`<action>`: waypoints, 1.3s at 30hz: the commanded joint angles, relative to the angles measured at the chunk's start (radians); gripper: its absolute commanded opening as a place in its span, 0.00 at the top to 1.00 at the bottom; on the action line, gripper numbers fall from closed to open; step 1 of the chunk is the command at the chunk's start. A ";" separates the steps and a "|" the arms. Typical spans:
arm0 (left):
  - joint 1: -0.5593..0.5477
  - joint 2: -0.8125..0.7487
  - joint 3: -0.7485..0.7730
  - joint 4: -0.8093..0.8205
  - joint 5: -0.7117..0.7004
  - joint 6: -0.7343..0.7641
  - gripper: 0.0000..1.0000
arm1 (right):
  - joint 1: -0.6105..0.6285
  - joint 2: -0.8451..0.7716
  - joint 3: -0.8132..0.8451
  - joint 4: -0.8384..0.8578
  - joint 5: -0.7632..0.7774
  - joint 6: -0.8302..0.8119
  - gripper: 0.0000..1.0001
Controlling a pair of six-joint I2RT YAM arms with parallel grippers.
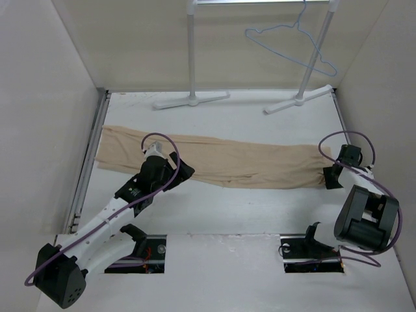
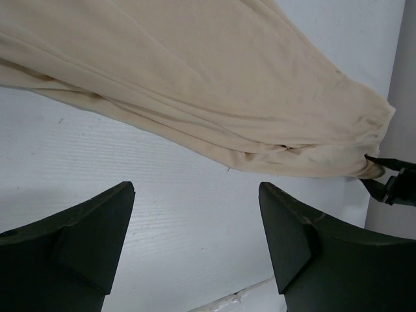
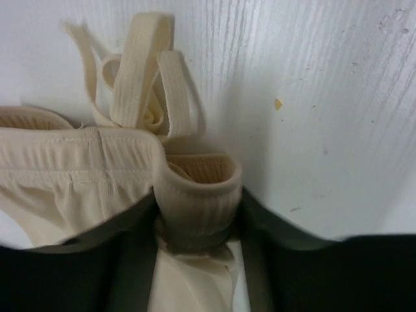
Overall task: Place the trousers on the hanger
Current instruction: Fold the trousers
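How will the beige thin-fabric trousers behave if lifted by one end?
Probably floppy: the beige thin-fabric trousers lie flat and wrinkled, so they would likely drape and sag. Likely light; the waistband bunches easily in the right end effector.

Rack feet (image 1: 192,99) are blocking upper centre; trousers (image 1: 227,159) are spanning mid-frame; bare table (image 1: 234,211) strip below is leaving passage.

White garment rack (image 1: 192,58) up at the far end, two uprights, flat feet (image 1: 192,99) planted on the white surface (image 1: 247,208). Pale walls (image 1: 39,97) boxing in three sides. Metal rail (image 1: 86,162) down the left edge. Tiny yellowish speck (image 3: 278,103) close up on the ribbed surface.
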 commanded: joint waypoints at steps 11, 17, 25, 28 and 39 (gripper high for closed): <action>0.084 -0.052 0.017 -0.005 0.002 0.029 0.26 | 0.070 -0.142 0.024 -0.005 0.156 -0.010 0.99; 0.057 -0.027 0.074 -0.009 -0.003 0.026 0.26 | -0.014 -0.332 0.147 -0.048 0.180 -0.184 0.99; -0.080 0.160 0.368 -0.054 -0.070 0.049 0.26 | -0.033 -0.499 0.312 -0.113 0.173 -0.294 0.99; -0.139 0.236 0.520 -0.100 -0.122 0.066 0.25 | -0.036 -0.518 0.372 -0.102 0.142 -0.331 0.99; 0.107 0.161 0.752 -0.362 -0.167 0.119 0.21 | 0.345 -0.478 0.576 -0.091 0.194 -0.432 0.98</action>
